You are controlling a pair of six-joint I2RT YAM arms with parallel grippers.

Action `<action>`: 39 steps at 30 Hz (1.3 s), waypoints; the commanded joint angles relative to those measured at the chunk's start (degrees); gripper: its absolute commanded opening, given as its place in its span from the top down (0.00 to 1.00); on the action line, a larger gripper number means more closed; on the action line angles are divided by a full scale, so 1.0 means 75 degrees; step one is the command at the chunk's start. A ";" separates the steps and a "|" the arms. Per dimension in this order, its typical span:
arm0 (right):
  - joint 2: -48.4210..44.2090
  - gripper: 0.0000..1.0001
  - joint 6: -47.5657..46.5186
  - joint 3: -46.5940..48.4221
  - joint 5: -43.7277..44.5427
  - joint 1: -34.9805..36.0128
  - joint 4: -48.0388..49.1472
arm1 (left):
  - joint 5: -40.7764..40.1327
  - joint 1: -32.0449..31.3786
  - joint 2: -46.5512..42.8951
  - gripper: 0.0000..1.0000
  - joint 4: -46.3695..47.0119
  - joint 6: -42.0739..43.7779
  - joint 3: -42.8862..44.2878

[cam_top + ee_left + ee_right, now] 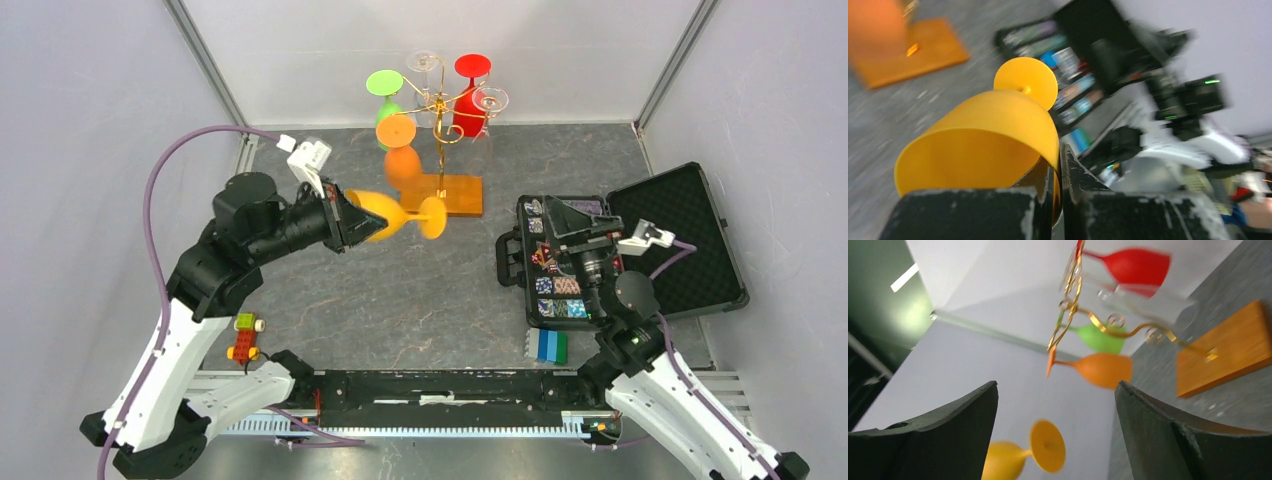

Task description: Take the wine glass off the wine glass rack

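Observation:
My left gripper (352,222) is shut on the rim of a yellow wine glass (400,215), held sideways in the air left of the rack's base with its foot toward the right. In the left wrist view the glass (993,135) has its rim wall between my fingers (1070,172). The gold wine glass rack (440,140) stands at the back on an orange-brown base (455,195), with an orange glass (400,150), a green glass (385,95), a red glass (470,95) and clear glasses hanging. My right gripper (560,222) is open and empty over the black case. Its wrist view shows the rack (1108,325) and the yellow glass (1023,452).
An open black case (620,255) with small coloured items lies at the right. A blue and green block (550,345) sits near its front. A small red, green and yellow toy (245,338) lies at the left front. Grey walls enclose the table.

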 commanded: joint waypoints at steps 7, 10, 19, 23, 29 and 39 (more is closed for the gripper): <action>-0.0795 0.10 -0.2535 0.0513 0.3074 0.0021 -0.2113 | -0.4772 0.0054 0.2038 0.98 -0.3951 0.1714 0.0446; -0.0935 0.11 -0.2679 0.0598 0.3144 0.0023 -0.2317 | -0.4899 0.0661 0.2894 0.98 -0.3565 0.2015 0.0429; -0.1482 0.11 -0.2862 0.0636 0.3538 0.0023 -0.2969 | -0.4277 0.2818 0.4901 0.98 -0.3091 0.2281 0.1282; -0.1699 0.11 -0.2948 0.0600 0.3749 0.0016 -0.3093 | -0.4392 0.3315 0.5784 0.98 -0.3177 0.2331 0.1851; -0.1846 0.11 -0.3152 0.0623 0.3979 0.0022 -0.3220 | -0.4088 0.4002 0.6702 0.98 -0.3068 0.2280 0.2714; -0.1747 0.11 -0.3255 0.0588 0.4082 0.0023 -0.3221 | -0.4088 0.4613 0.7725 0.98 -0.2907 0.2192 0.3655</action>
